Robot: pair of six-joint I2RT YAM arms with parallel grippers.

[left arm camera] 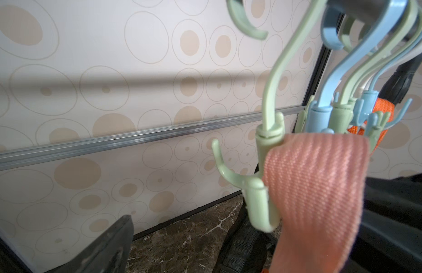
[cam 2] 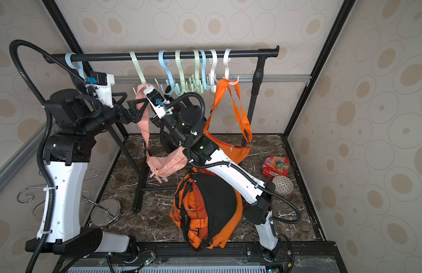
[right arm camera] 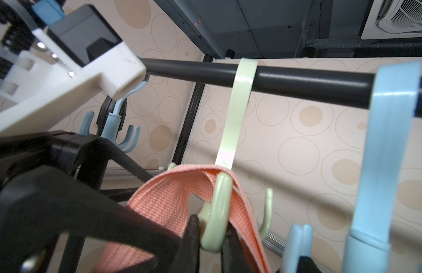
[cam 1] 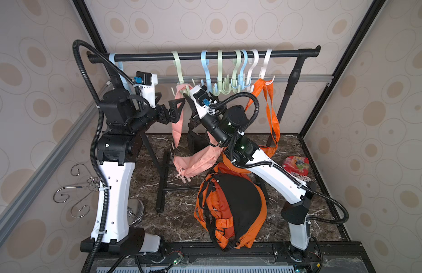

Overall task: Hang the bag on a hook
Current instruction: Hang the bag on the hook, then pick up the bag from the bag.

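Near the pink bag [cam 1: 195, 163], orange backpack [cam 1: 238, 203]

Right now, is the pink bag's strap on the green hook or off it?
On. The pink strap drapes over a prong of the green hook, and the right gripper is shut on that hook's lower curve.

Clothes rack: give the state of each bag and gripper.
Pink fabric bag: hanging, strap over pale green plastic hook.
Orange sling bag: hanging from white plastic hook.
Orange-and-black backpack: lying on marble tabletop.
Left gripper: open, empty.
Right gripper: shut on pale green plastic hook.
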